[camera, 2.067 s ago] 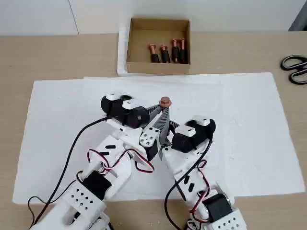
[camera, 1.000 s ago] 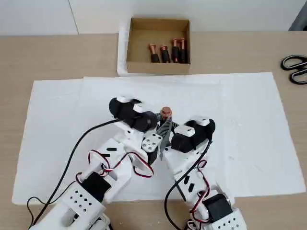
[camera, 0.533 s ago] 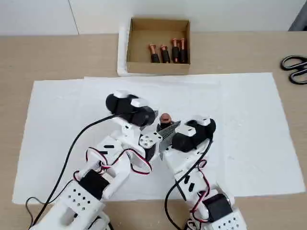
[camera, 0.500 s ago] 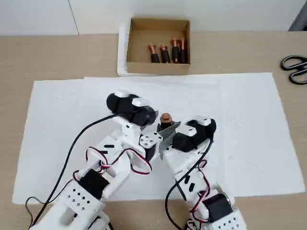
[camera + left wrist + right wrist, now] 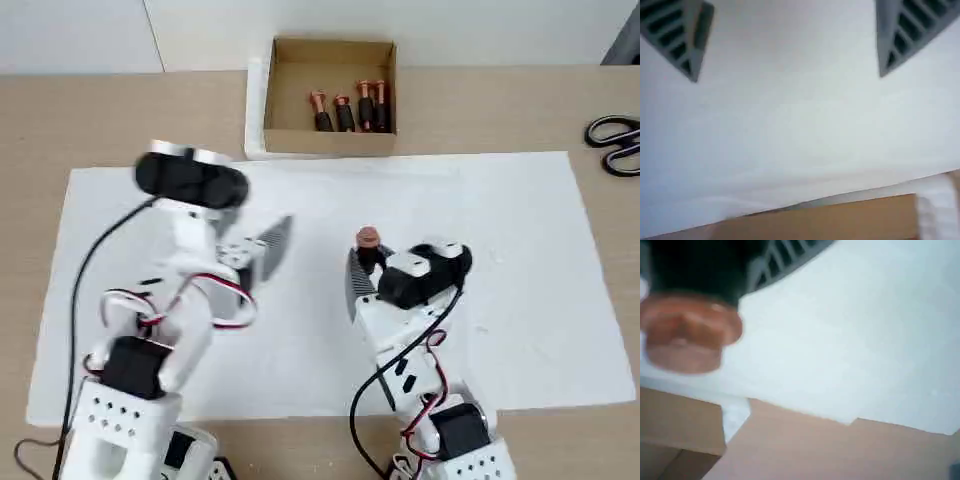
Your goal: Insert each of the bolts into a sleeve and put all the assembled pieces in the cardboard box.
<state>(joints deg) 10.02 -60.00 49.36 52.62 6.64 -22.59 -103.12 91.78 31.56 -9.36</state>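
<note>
Your bolt (image 5: 367,237) shows its copper head just right of the high view's centre, standing on top of a black sleeve (image 5: 373,257). The pair is pinched in your right gripper (image 5: 365,262), whose jaws are closed narrowly on the sleeve. In the right wrist view the copper head (image 5: 687,332) fills the upper left, with the dark sleeve (image 5: 695,267) above it.

Your left gripper (image 5: 270,248) sits left of centre in the high view, well apart from the held piece. It is spread wide and holds nothing: in the left wrist view its two grey fingers (image 5: 682,35) stand in the upper corners over the white sheet.

The cardboard box (image 5: 330,45) sits at the upper centre of the high view. Four assembled pieces (image 5: 350,108) lie side by side in its right half.

A white paper sheet (image 5: 520,250) covers the middle of the tan table (image 5: 120,110). Scissors (image 5: 612,140) lie at the right edge.
</note>
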